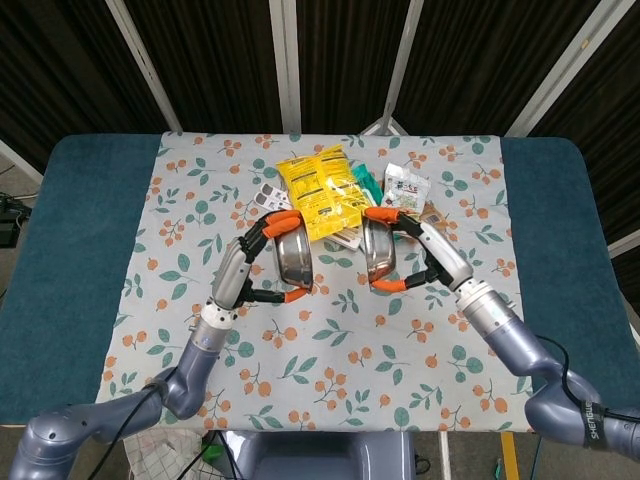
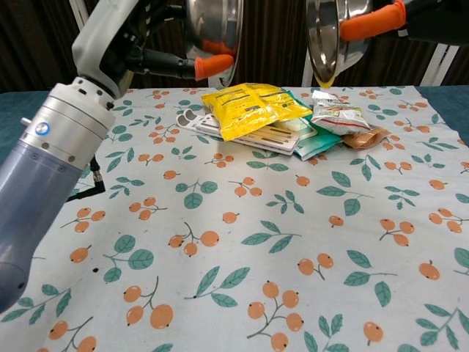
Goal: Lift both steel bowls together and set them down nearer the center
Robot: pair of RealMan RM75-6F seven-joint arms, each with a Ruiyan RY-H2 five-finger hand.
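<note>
Two steel bowls are held up in the air, tipped on edge and a gap apart. My left hand [image 1: 258,262] grips the left bowl [image 1: 293,256] between orange-tipped fingers [image 1: 283,218]; the chest view shows this bowl [image 2: 213,22] at the top left, above the cloth. My right hand [image 1: 420,252] grips the right bowl [image 1: 380,251], which appears edge-on in the chest view [image 2: 323,40] at the top right. Both bowls hang over the near side of the snack pile.
A yellow snack bag [image 1: 320,185] lies on flat packets at the back centre, with smaller snack packs [image 1: 405,192] to its right and a white pack [image 1: 270,197] to its left. The floral cloth [image 1: 330,340] covers the table, with teal borders [image 1: 70,250] either side.
</note>
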